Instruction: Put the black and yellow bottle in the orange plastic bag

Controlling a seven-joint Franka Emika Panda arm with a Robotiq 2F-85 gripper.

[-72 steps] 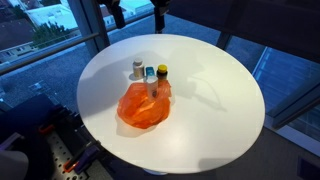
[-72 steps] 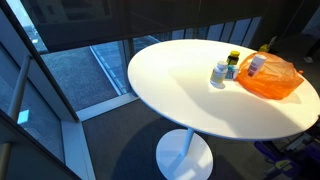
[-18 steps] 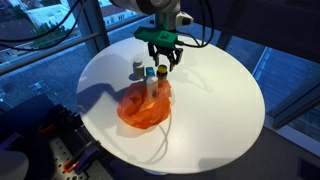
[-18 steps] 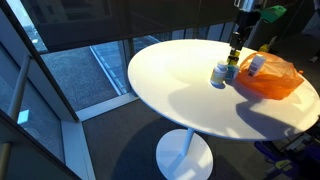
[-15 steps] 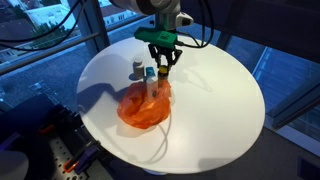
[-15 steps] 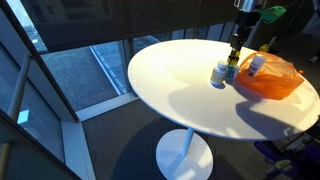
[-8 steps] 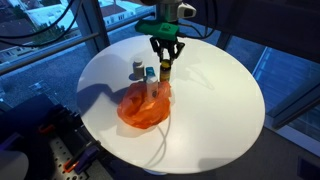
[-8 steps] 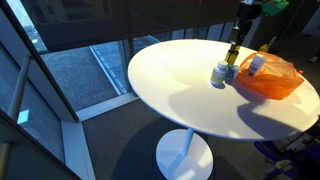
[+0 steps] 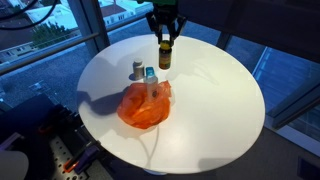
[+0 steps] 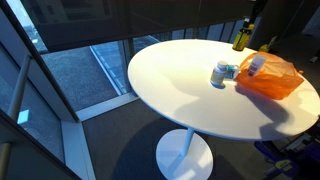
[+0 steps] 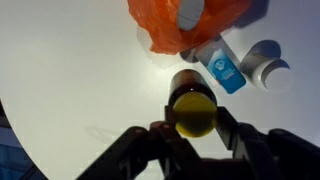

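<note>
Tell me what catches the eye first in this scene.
The orange bag stands out most, lying crumpled near the middle of the round white table. Beyond it, the pincer holds the yellow-capped bottle clear of the tabletop.

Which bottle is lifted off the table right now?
The black bottle with the yellow cap, gripped by the claw above the table; the white bottle and blue bottle sit on it.
</note>
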